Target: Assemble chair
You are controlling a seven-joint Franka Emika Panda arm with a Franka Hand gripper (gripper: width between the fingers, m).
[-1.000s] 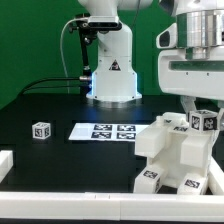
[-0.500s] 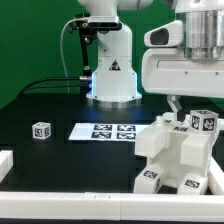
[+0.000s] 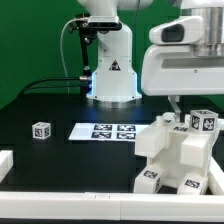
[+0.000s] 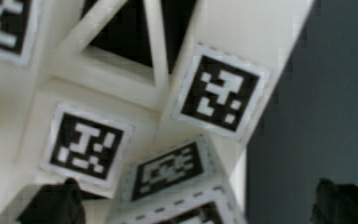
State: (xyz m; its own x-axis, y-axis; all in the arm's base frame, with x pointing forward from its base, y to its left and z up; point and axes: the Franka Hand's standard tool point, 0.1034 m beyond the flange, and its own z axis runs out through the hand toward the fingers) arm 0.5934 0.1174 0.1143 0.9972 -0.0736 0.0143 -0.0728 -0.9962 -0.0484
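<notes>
Gripper [image 4: 199, 203] status: open, with its two dark fingertips [image 4: 51, 205] spread wide in the wrist view. A dark gap shows between one fingertip and the white part below, and nothing is clamped. Whether the other fingertip touches that part cannot be determined. In the exterior view the broad white gripper body hangs above the chair [image 3: 176, 155], with one finger [image 3: 172, 103] pointing down just over its upper surface. The chair is a stacked cluster of matte white blocks. It stands on the desk [image 3: 45, 105] near the edge closest to the camera, at the exterior view's right. Square black-and-white tags show on its upper corner and on its lower faces. The wrist view looks down on angled white chair surfaces carrying several of these tags, with a dark triangular opening between two bars. A small white block [image 3: 40, 130] with tags on two visible faces sits alone toward the exterior view's left, well apart from the chair. The marker board [image 3: 104, 131] lies flat between that block and the chair, close beside the chair. A white border rail [image 3: 70, 193] runs along the near desk edge. The robot base [image 3: 110, 70] stands at the far edge, with a black cable [image 3: 50, 85] trailing toward the exterior view's left.
</notes>
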